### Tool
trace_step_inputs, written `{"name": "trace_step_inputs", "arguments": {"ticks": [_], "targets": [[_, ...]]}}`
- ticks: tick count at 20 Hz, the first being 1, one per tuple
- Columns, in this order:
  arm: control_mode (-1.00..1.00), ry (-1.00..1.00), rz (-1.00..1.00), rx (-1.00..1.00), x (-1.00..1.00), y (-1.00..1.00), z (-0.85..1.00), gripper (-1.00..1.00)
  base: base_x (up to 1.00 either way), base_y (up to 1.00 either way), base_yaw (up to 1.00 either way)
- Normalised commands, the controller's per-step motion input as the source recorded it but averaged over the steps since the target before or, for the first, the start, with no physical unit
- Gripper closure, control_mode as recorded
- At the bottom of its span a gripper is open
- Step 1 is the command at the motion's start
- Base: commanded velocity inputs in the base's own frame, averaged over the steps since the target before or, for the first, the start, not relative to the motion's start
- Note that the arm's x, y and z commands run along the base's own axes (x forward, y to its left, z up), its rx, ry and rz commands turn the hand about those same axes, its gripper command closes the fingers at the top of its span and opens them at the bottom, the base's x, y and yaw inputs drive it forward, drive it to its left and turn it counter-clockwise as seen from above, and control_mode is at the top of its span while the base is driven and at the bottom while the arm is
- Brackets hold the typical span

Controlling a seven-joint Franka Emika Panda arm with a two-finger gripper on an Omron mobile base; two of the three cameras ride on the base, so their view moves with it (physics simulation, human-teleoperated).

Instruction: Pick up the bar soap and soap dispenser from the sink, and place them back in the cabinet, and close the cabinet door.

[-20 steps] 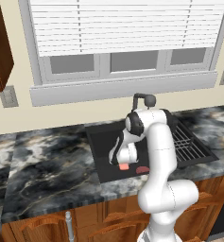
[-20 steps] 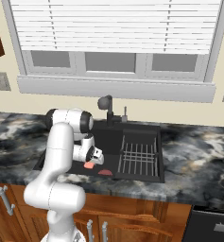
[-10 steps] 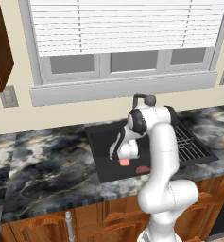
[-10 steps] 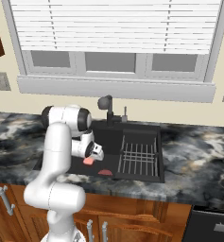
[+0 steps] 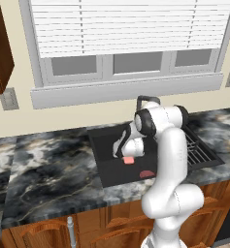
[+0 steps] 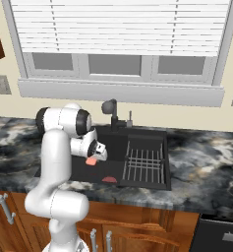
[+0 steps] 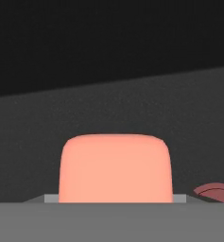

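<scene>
I have the bar soap (image 7: 115,168) apparently pinched in my hand (image 5: 128,156) (fingers hidden), over the sink (image 5: 105,169) near its front edge; the cabinet lies up-left.

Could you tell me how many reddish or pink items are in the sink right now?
2: the bar soap at the gripper, just above the sink floor, and a darker red piece near the front edge. The arm may hide others.
</scene>
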Motion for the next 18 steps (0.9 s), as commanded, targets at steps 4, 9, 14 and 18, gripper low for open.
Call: {"name": "trace_step_inputs", "arguments": {"ticks": [4, 9, 14, 18], "targets": [[-1.00, -0.02, 0.00, 0.00, -0.16, -0.01, 0.37, 1.00, 0.00, 0.00, 0.00], [-1.00, -0.01, 0.00, 0.00, -0.21, 0.00, 0.39, 1.00, 0.00, 0.00, 0.00], [-1.00, 0.00, 0.00, 0.00, -0.24, 0.00, 0.52, 1.00, 0.00, 0.00, 0.00], [-1.00, 0.00, 0.00, 0.00, -0.24, 0.00, 0.62, 1.00, 0.00, 0.00, 0.00]]}}
